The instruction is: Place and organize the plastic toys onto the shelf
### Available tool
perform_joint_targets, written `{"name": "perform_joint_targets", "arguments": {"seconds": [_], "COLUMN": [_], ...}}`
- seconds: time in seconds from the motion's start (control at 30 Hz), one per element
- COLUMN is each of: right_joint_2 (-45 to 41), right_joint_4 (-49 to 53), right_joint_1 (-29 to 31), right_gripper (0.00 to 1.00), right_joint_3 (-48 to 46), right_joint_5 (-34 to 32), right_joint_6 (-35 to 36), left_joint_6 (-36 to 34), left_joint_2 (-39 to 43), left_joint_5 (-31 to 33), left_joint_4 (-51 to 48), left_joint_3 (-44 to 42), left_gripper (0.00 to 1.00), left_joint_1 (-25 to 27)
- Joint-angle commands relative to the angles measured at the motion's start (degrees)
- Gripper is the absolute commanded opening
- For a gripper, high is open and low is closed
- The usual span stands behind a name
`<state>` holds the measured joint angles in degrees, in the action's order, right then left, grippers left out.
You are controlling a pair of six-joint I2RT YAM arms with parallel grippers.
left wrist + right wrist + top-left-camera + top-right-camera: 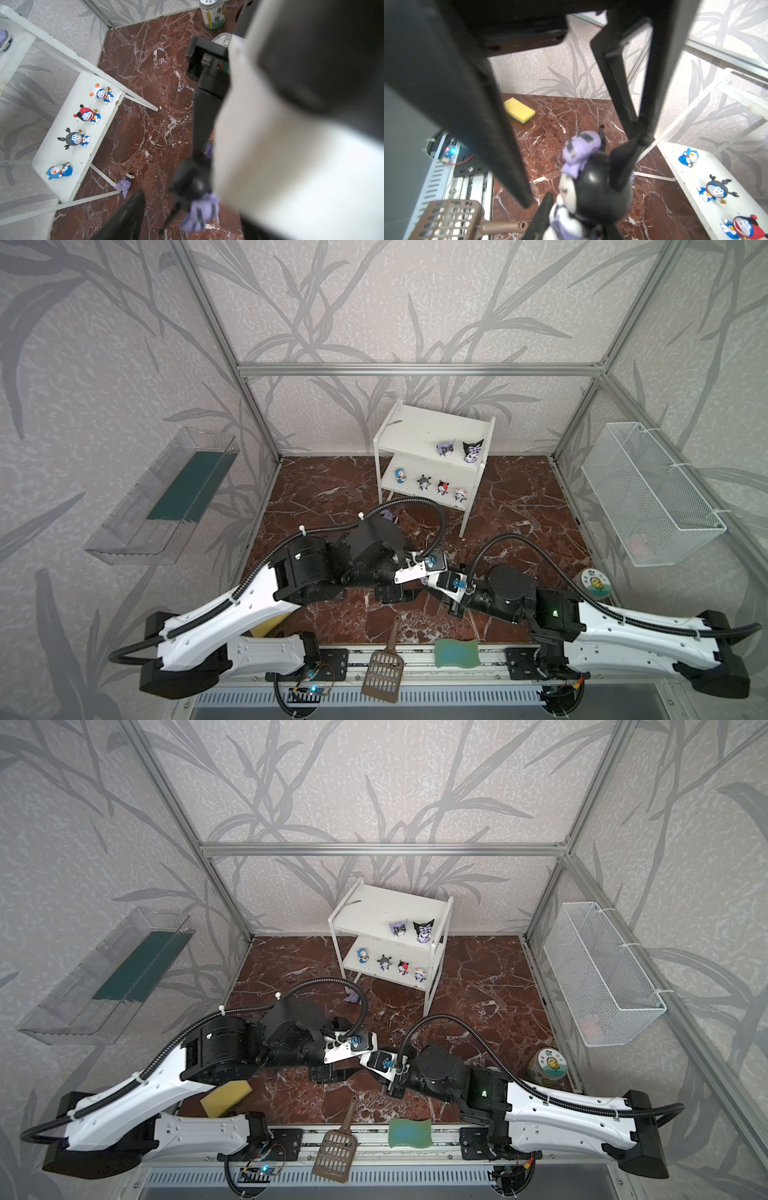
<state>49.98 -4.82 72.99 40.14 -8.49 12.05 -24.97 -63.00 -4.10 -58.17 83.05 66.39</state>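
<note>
Red-marble counter [519, 506], leaf-papered booth. Both top views: shelf [430, 429] at rear; four blue toys [424, 482] ranked along lower board, two purple toys [399, 928] at upper board's right end, room left beside them. Left wrist: fallen purple toy [124, 184] by shelf leg, uncollected; right claw [202, 161] pinches black-headed toy [193, 187] above counter. Right wrist: left claw [584, 171] spread wide around it, judged a handover so the left arm can shelve it.

Shelf [409, 429] top-left bare; purple toys [446, 448] block right.

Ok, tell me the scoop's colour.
The scoop is brown; a top view shows it best.
</note>
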Motion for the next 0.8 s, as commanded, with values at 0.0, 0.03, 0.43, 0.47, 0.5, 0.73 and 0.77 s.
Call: {"name": "perform_joint_targets", "arguments": {"seconds": [0.0, 0.03, 0.43, 0.47, 0.5, 0.73, 0.77], "right_joint_2": [-2.6, -3.09, -6.9, -7.15, -7.28, -9.0, -9.25], "right_joint_4": [-8.56, -9.7, -15.41, -15.63, -15.74, -15.98, -16.3], "right_joint_1": [-0.55, -0.7, -1.89, -1.91, -1.88, -1.89, -1.89], "right_gripper": [0.13, 0.13, 0.14, 0.14, 0.14, 0.13, 0.13], "right_joint_3": [-1.74, -2.54, -7.65, -7.88, -8.06, -8.32, -8.45], "right_joint_5": [-2.45, -2.21, 7.59, 8.22, 8.91, 8.9, 8.63], "right_joint_6": [-4.91, -5.4, -7.01, -6.99, -6.94, -7.37, -7.57], "left_joint_6": [-1.13, -0.6, 15.88, 17.44, 18.76, 21.22, 21.56], "left_joint_2": [3.58, 4.83, 11.92, 11.51, 10.89, 6.73, 6.22], "left_joint_5": [-0.52, -0.66, -17.01, -19.13, -21.56, -33.97, -35.36], "left_joint_4": [1.59, 3.14, 26.57, 27.58, 28.57, 29.08, 29.04], "left_joint_3": [-2.39, -3.42, -12.99, -13.12, -13.13, -11.98, -11.93], "left_gripper": [0.8, 0.81, 0.86, 0.86, 0.86, 0.8, 0.79], "left_joint_1": [0.55, 0.29, -8.81, -10.2, -11.58, -13.96, -14.09]}}
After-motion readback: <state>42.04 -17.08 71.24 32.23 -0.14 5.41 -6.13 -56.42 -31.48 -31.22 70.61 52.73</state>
